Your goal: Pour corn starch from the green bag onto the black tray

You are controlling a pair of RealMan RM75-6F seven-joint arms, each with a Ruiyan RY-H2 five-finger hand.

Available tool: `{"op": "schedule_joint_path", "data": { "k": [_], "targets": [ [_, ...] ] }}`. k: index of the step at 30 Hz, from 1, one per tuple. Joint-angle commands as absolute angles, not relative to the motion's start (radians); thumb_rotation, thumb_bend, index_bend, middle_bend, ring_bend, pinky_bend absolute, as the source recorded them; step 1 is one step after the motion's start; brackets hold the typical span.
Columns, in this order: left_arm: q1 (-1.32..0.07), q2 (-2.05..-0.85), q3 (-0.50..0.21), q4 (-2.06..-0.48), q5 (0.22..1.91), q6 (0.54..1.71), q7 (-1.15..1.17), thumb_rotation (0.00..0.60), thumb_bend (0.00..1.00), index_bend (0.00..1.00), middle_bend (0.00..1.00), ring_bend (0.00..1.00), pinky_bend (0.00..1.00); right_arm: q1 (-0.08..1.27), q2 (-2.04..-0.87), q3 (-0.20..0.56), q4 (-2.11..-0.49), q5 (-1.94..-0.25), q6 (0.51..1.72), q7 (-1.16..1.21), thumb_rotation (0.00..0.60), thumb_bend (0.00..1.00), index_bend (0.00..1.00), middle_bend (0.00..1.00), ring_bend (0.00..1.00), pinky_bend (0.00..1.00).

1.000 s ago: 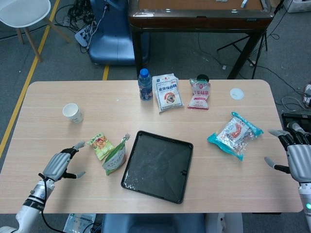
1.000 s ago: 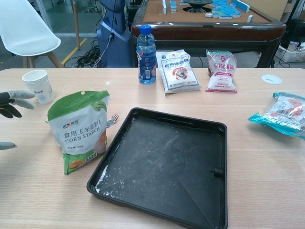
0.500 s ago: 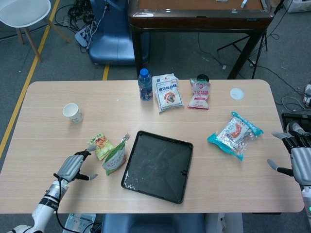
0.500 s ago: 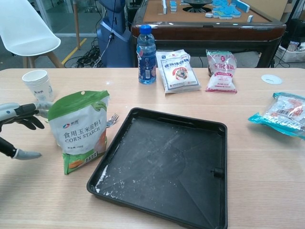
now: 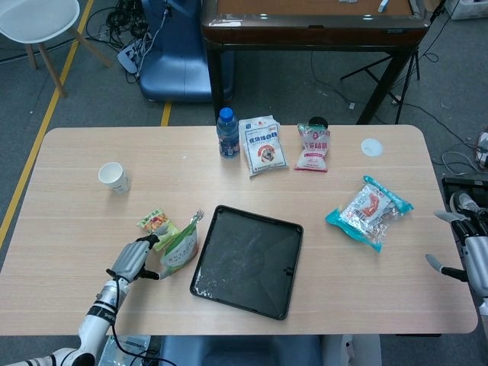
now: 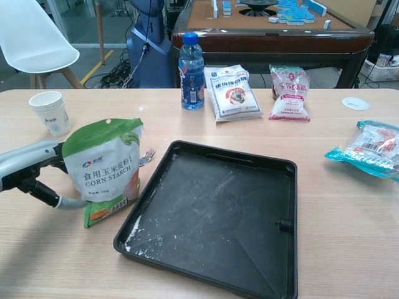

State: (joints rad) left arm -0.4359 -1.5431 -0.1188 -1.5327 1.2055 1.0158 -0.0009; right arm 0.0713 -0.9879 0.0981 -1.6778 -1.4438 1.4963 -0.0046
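Green bag (image 6: pixel 105 169) stands upright beside black tray (image 6: pixel 218 212), ready for pouring. Left hand (image 5: pixel 134 260) spread open at bag's side, nothing gripped; right hand (image 5: pixel 471 252) open, idle at bench (image 5: pixel 69 191) edge.

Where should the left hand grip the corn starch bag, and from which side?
Likely the mid-body, from the bag's left. The corn starch bag stands upright with its printed face toward the chest camera, and the black tray sits close on its right, so that side is blocked. The left hand is already at the bag's left edge, fingers apart; a wrap around the middle should allow tipping toward the tray.
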Motion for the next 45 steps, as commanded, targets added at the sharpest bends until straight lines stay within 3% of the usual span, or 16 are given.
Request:
{"op": "schedule_joint_path", "data": {
  "k": [1,10,21,28,33,38,45],
  "targets": [
    [-0.442,-1.559,-0.122,-1.527,1.193,1.015,0.009,0.585,0.14,0.00,0.13,0.21,0.19,0.070,-0.987,0.098,-1.678,-1.443,1.497,-0.004,0.600,0.10,0.24,0.29,0.15,0.18],
    [-0.458,-1.620,-0.137,-1.504,1.151,1.016,0.042,0.542,0.14,0.00,0.13,0.21,0.20,0.062,-0.988,0.097,-1.675,-1.438,1.500,0.000,0.600,0.10,0.24,0.29,0.15,0.18],
    [-0.481,-1.721,-0.163,-1.422,1.115,1.046,0.099,0.540,0.14,0.03,0.13,0.24,0.27,0.057,-0.987,0.098,-1.664,-1.432,1.498,0.013,0.600,0.10,0.24,0.29,0.15,0.18],
    [-0.480,-1.755,-0.157,-1.385,1.123,1.073,0.127,0.599,0.14,0.12,0.18,0.27,0.34,0.052,-0.985,0.099,-1.661,-1.428,1.499,0.018,0.600,0.10,0.24,0.29,0.15,0.18],
    [-0.475,-1.769,-0.150,-1.364,1.152,1.102,0.132,0.600,0.14,0.21,0.25,0.33,0.41,0.051,-0.984,0.099,-1.661,-1.427,1.497,0.022,0.600,0.10,0.25,0.29,0.15,0.18],
    [-0.472,-1.795,-0.158,-1.325,1.178,1.123,0.094,0.600,0.14,0.33,0.36,0.42,0.55,0.051,-0.983,0.100,-1.662,-1.428,1.496,0.024,0.600,0.10,0.26,0.30,0.15,0.18],
    [-0.471,-1.826,-0.168,-1.274,1.206,1.139,0.037,0.600,0.14,0.41,0.46,0.49,0.64,0.050,-0.981,0.103,-1.667,-1.427,1.497,0.022,0.600,0.10,0.27,0.30,0.15,0.18]
  ]
}}
